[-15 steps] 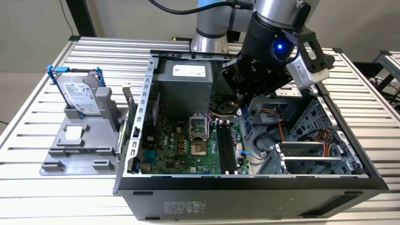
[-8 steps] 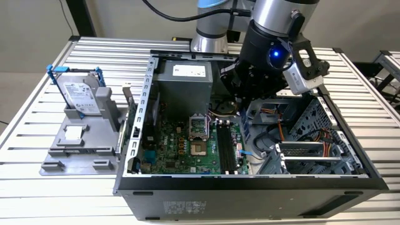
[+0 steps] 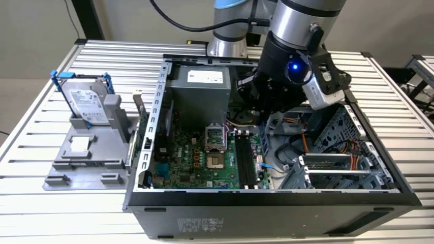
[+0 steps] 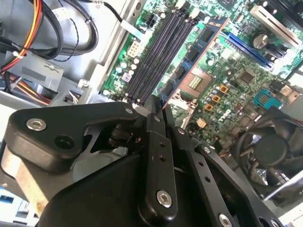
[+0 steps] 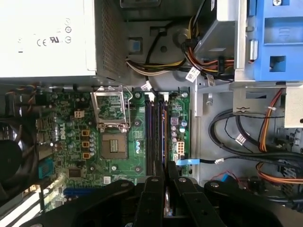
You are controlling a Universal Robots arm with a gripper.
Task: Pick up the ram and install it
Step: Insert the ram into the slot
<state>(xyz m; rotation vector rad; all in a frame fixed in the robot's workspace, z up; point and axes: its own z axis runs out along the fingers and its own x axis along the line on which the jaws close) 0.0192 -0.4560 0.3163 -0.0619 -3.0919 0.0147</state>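
Observation:
My gripper [image 4: 158,106] is shut on the ram [image 4: 199,47], a thin dark board with black chips that juts out from between the fingers. The ram hangs lengthwise well above the motherboard, alongside the long black memory slots [image 4: 156,52]. In the first wrist view the gripper [image 5: 164,174] holds the ram [image 5: 164,142] edge-on over the slots [image 5: 152,137], by their side nearest the cables. Whether it touches a slot I cannot tell. In the exterior view the gripper [image 3: 261,109] is above the open computer case, behind the slots [image 3: 245,162].
The grey power supply [image 3: 196,84] sits close beside the arm. The CPU socket [image 5: 113,144] lies next to the slots. Bundled cables [image 5: 246,137] and a metal drive cage [image 3: 339,168] crowd the other side. A hard drive with blue rails [image 3: 88,101] stands on a grey holder outside the case.

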